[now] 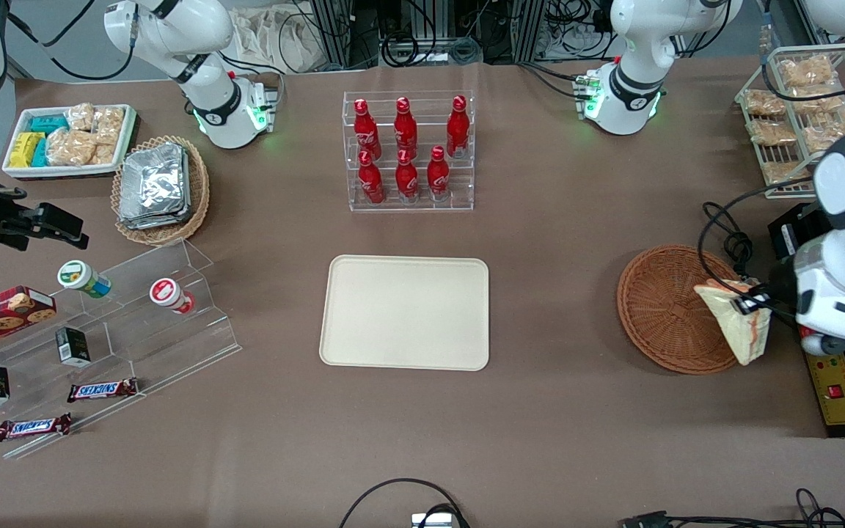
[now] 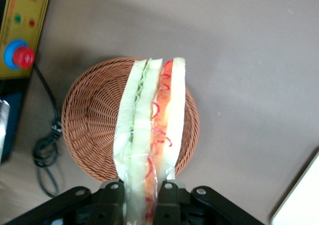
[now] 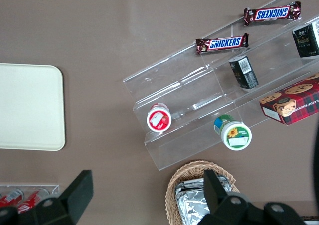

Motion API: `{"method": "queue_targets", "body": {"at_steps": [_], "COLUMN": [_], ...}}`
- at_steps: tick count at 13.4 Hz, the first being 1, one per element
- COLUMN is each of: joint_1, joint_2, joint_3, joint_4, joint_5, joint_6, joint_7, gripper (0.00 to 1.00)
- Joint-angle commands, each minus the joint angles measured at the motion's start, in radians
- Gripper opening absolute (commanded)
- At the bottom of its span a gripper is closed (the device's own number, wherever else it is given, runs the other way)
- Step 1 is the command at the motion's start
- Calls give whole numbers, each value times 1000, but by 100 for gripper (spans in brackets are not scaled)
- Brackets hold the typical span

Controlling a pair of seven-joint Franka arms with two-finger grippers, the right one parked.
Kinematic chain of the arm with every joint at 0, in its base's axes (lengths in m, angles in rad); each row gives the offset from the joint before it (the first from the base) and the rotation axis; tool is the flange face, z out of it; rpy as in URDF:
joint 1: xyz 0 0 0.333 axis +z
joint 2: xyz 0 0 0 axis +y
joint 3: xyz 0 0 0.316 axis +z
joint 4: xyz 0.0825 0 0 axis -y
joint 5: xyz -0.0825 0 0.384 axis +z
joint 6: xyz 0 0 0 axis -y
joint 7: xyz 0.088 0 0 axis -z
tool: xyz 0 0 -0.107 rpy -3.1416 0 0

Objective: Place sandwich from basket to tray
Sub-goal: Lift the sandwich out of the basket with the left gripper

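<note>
Sandwich (image 2: 152, 130) clenched by one end in the gripper (image 2: 144, 192) fingers above the basket (image 1: 668, 308); the soft, hanging wedge could slip free before reaching the tray (image 1: 405, 312).

A high front camera overlooks the whole tabletop (image 1: 540, 411); the left wrist camera looks down close above the basket (image 2: 94, 130), which both views share.

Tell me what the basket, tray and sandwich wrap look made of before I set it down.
Basket: woven wicker, reddish-brown, matte; the weave shows plainly in the wrist view.
Tray: probably plastic, cream, smooth, with a moulded low rim and rounded corners.
Sandwich: soft white bread in what seems clear glossy film, which catches light along the edges. The gripper is shut on it above the basket.
</note>
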Motion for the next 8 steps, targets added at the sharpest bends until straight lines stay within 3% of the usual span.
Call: {"method": "queue_targets", "body": {"at_steps": [1,5,8], "joint_1": [-157,-292,-418], "joint_2": [52,165,310], "joint_3": [7,-29,-39], "joint_4": [92,132,225], "joint_5": [56,-15,-15], "joint_6": [-102,-63,13], "joint_7": [58,41,-163], "gripper": [0,0,0]}}
